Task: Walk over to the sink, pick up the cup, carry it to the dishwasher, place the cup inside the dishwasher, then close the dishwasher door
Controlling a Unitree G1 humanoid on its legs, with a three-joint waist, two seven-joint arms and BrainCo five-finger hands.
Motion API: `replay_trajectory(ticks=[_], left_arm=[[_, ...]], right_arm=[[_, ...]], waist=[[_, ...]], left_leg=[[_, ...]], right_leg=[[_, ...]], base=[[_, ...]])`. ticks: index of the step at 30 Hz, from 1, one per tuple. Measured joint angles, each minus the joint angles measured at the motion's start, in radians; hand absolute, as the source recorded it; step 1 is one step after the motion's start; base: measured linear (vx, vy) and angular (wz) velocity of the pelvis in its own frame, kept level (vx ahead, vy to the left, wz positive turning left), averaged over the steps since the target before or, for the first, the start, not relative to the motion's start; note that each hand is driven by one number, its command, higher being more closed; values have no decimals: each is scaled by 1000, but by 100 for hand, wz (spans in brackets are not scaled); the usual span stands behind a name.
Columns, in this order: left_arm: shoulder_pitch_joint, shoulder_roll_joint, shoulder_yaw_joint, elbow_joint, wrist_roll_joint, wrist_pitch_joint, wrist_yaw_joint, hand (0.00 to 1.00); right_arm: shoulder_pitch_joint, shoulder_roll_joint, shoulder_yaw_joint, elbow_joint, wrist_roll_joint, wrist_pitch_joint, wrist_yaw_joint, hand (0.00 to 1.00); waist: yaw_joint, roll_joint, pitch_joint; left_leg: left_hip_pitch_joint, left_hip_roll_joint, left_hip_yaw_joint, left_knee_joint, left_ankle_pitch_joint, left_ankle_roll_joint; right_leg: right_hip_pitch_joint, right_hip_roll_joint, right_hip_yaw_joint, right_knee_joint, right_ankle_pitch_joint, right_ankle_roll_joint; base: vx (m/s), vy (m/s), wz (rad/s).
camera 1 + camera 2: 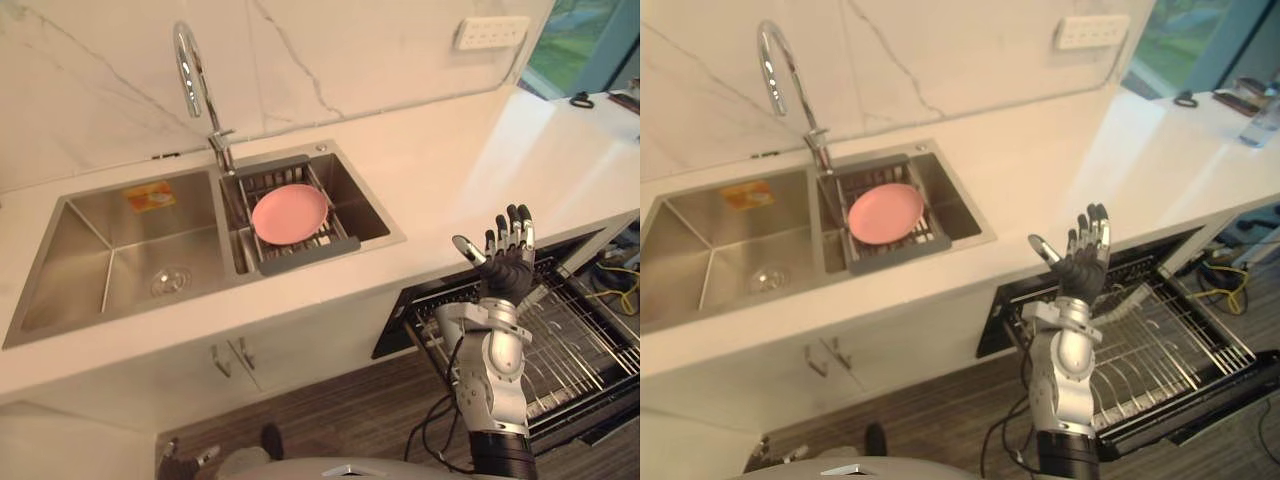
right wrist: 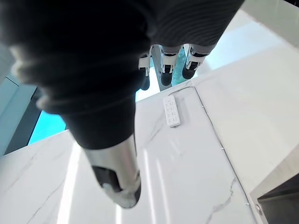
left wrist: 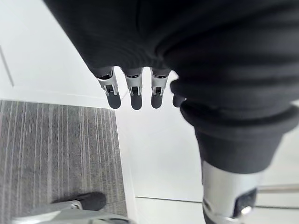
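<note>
The steel double sink (image 1: 90, 260) is set in the white counter at the left. A pink plate (image 1: 290, 212) lies on a dark drain rack (image 1: 305, 252) across the sink's right basin. The dishwasher (image 1: 1160, 350) stands open below the counter at the right, its wire rack pulled out. My right hand (image 1: 505, 262) is raised above the rack's left end, palm facing away from me, fingers straight and open, holding nothing. My left hand (image 3: 135, 88) hangs low beside a white cabinet front, fingers straight, nothing in it.
A tall chrome faucet (image 1: 195, 75) rises behind the sink. A power strip (image 1: 490, 32) sits on the marble wall. White cabinet doors with handles (image 1: 235, 358) are below the sink. A clear bottle (image 1: 1255, 125) stands on the far right counter. Wood floor lies in front.
</note>
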Motion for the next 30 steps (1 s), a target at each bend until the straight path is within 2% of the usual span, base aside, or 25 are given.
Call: replay_trajectory(ticks=[1, 2, 4, 5, 6, 7, 8, 9, 11, 13, 14, 15, 20, 22, 23, 25, 27, 28, 30], left_arm=[[1, 11, -10, -1, 16, 0, -3, 0], [-5, 31, -3, -2, 18, 7, -1, 0], [-13, 60, 6, -4, 20, 8, -1, 0], [-20, 83, 10, -4, 70, 7, 2, 0], [-21, 89, 10, -5, 105, 5, 2, 0], [-23, 94, 9, -14, 157, -1, 0, 0], [-25, 80, 4, -20, 181, -1, -1, 0], [-26, 75, 4, -25, 185, -1, -1, 0], [-30, 66, 2, -30, 178, 5, 1, 0], [-33, 45, -5, -20, 173, 9, 0, 0], [-32, 45, -10, -18, 173, 9, 0, 0], [-46, 53, -75, -19, 136, 11, -7, 0], [-45, 54, -73, -16, 127, 15, -12, 0], [-45, 54, -65, -11, 84, 37, -37, 0], [-43, 48, -49, -6, 38, 68, -59, 0], [-35, 42, -24, 2, -44, 121, -95, 0], [-23, 33, 15, 3, -159, 187, -136, 0], [-24, 31, 22, 6, -192, 203, -144, 0], [-28, 26, 48, 31, -323, 256, -185, 0]], right_arm=[[2, 6, -4, 0, -2, -4, -6, 0], [2, 21, -8, -1, -5, -12, -7, 0], [-1, 26, -8, -3, -5, -20, -6, 0], [-15, 28, -8, -7, 8, -26, -1, 0], [-22, 28, -8, -10, 11, -26, 2, 0], [-37, 26, -7, -18, 22, -30, 12, 0], [-48, 18, -5, -16, 25, -31, 14, 0], [-52, 16, -5, -17, 25, -31, 14, 0], [-66, 14, 9, -17, 24, -25, 14, 0], [-64, 8, 10, -15, 27, -7, 20, 0], [-64, 6, 10, -15, 27, 0, 27, 0], [-62, -22, 12, -3, 27, 42, 124, 0], [-62, -23, 12, -3, 40, 42, 124, 0], [-62, -24, 12, -3, 84, 44, 126, 0], [-62, -24, 11, -4, 124, 55, 129, 0], [-62, -24, 9, -5, 177, 87, 136, 0], [-61, -24, -10, -5, 224, 140, 164, 0], [-61, -24, -23, -6, 224, 153, 168, 0], [-61, -28, -85, -6, 222, 201, 169, 0]], waist=[[-8, 1, 7], [-12, -11, 21], [-15, -47, 24], [-17, -81, 26], [-18, -88, 24], [-19, -106, 24], [-16, -89, 15], [-16, -85, 11], [-17, -81, 14], [-26, -50, 19], [-27, -48, 17], [-34, -26, -14], [-31, -25, -14], [-29, -26, -14], [-23, -26, -14], [-12, -25, -15], [-11, -25, -15], [-11, -24, -15], [-11, -24, -16]], left_leg=[[17, 16, -9, 1, -9, 7], [39, 39, -17, 0, -21, 5], [43, 46, -25, 0, -25, 2], [51, 42, -29, 0, -30, -5], [52, 37, -31, 0, -31, -7], [54, 8, -35, 0, -33, -12], [56, 10, -34, -1, -41, -9], [52, 10, -34, -1, -41, -10], [46, 6, -31, 0, -42, -15], [45, 20, -34, 0, -41, -27], [46, 24, -34, 0, -43, -30], [79, 14, -32, 5, -76, -29], [76, 12, -48, 6, -73, -26], [73, 12, -61, 6, -70, -25], [74, 13, -62, 6, -69, -25], [73, 13, -62, 6, -69, -25], [71, 13, -61, 6, -75, -34], [69, 13, -61, 6, -75, -34], [64, 12, -58, 6, -75, -35]], right_leg=[[-47, 3, 40, 92, 38, -34], [-73, 48, 77, 86, -23, 36], [-89, 90, 97, 16, -42, 63], [-109, 133, 110, -78, -17, 75], [-116, 146, 116, -113, 25, 78], [-134, 149, 113, -151, 121, 97], [-117, 153, 132, -187, 113, 110], [-100, 157, 134, -224, 113, 110], [-60, 161, 123, -318, 98, 143], [-43, 184, 110, -367, 101, 147], [-39, 188, 109, -375, 101, 147], [45, 189, 89, -478, 140, 162], [53, 189, 80, -479, 141, 164], [65, 189, 69, -487, 143, 166], [66, 190, 67, -493, 147, 166], [68, 190, 66, -497, 148, 166], [70, 190, 64, -506, 149, 166], [69, 190, 64, -509, 151, 165], [68, 190, 62, -528, 159, 161]], base=[[-141, 176, 12], [-155, 94, 9], [-211, -18, 13], [-239, -93, 17], [-275, -147, 20], [-112, -92, 7], [-51, -66, 6], [36, -26, -4], [0, -58, -3], [-20, -77, 1], [-3, -42, 0], [0, 0, 0], [3, -2, 7], [7, -8, 20], [-13, -8, 7], [-7, -3, 2], [0, 0, 0], [0, 0, 0], [-11, 3, -5]])
